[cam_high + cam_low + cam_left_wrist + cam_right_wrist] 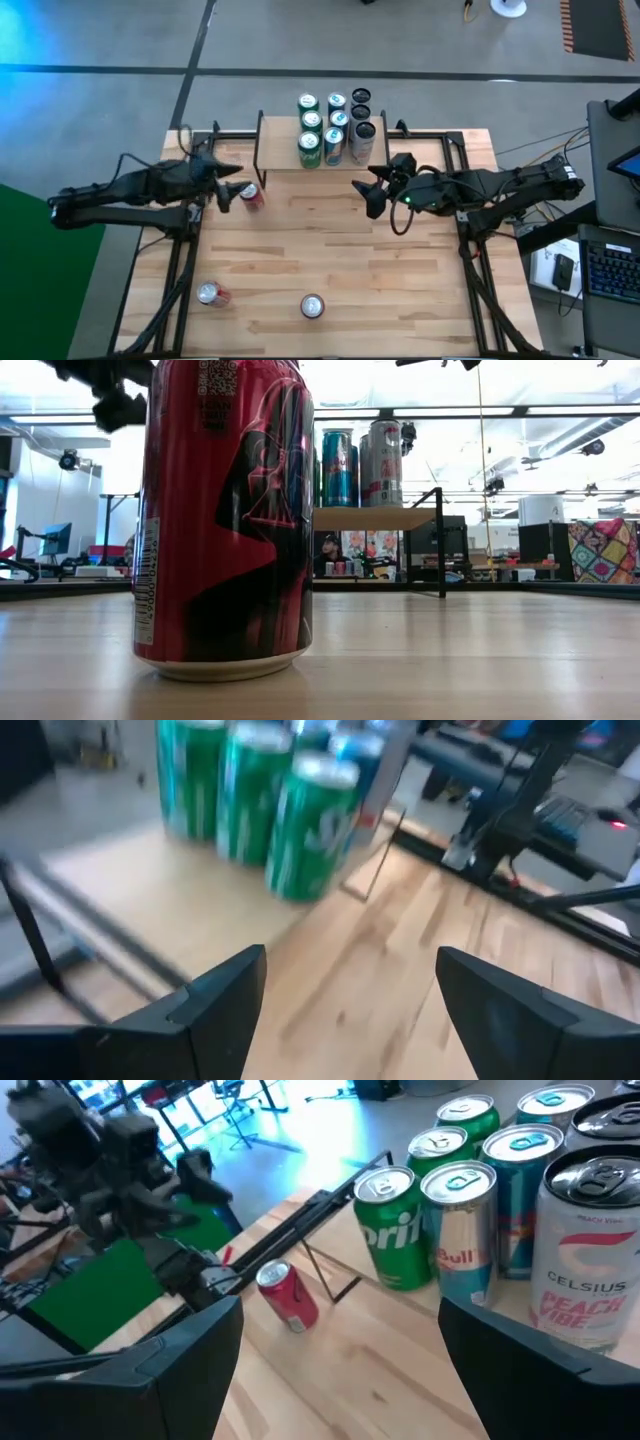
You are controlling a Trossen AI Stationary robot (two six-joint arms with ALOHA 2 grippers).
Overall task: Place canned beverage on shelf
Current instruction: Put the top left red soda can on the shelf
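Red can (251, 196) stands upright just at 3 o'clock of the open, empty left gripper (226, 190), clearly the nearer arm; shelf (275, 152) sits at 1 o'clock. Right gripper (366, 191) open, empty.

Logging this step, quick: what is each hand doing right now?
Left hand: open, holding nothing, beside the red drink can.
Right hand: open, holding nothing.

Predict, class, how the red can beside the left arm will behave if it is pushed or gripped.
The red can stands upright in the right wrist view, so a push would probably slide or topple it. Its smooth, glossy wall may slip in a loose grip. Thin metal could dent if squeezed hard.
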